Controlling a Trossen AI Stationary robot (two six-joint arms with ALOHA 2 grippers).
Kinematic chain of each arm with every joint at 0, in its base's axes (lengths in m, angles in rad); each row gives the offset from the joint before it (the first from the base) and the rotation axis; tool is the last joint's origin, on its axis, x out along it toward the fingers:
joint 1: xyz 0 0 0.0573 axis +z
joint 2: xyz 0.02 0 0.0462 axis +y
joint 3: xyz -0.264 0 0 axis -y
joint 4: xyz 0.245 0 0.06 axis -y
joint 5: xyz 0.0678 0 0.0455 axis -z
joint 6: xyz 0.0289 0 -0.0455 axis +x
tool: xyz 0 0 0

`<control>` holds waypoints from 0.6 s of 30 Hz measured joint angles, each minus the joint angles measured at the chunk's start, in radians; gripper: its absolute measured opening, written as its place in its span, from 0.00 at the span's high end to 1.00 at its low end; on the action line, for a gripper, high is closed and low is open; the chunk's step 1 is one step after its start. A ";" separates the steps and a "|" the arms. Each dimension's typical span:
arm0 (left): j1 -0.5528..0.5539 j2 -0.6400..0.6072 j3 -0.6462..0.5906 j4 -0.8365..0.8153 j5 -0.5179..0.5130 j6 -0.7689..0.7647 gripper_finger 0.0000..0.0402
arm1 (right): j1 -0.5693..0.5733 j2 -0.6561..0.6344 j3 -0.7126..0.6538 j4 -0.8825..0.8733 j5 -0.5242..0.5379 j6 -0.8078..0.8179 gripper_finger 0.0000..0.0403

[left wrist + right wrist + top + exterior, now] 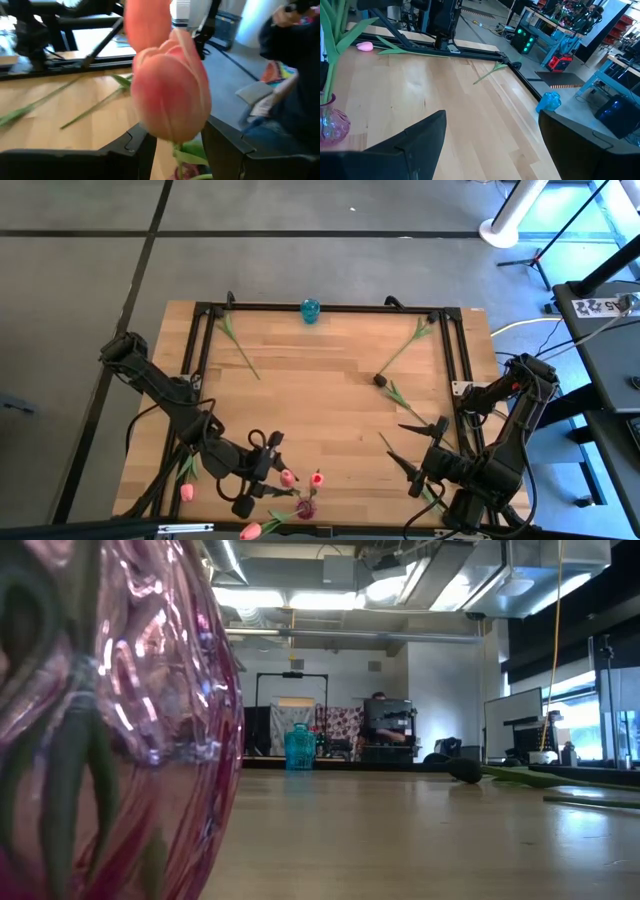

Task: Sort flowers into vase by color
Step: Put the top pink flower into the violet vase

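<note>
Near the table's near edge a pink glass vase (306,508) (100,720) (330,125) stands with green stems in it. Two pink flower heads (288,477) (316,478) show above it. My left gripper (272,470) (177,150) is open beside the vase. A pink tulip head (170,95) fills the space before its fingers, and the stem (177,150) runs down between them; I cannot tell whether it touches them. Other pink flowers (186,492) (250,530) lie at the near-left edge. A dark-headed flower (380,380) (465,770) lies on the right half. My right gripper (415,450) (492,145) hovers open at near right.
A small blue vase (310,309) (298,748) (549,101) stands at the middle of the far edge. Loose green stems lie at far left (240,345) and on the right (400,395). A black frame (330,307) rims the table. Bare wood spans the middle (310,400).
</note>
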 joint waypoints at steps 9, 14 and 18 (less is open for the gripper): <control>-0.002 0.000 0.000 -0.033 -0.114 0.108 0.64 | 0.000 0.000 0.000 0.000 -0.008 0.000 0.21; -0.002 0.000 0.000 -0.086 -0.212 0.178 0.64 | 0.000 0.000 0.000 0.000 -0.016 0.000 0.21; -0.002 0.000 0.000 -0.095 -0.284 0.202 0.64 | 0.000 0.000 0.000 0.001 -0.034 0.000 0.21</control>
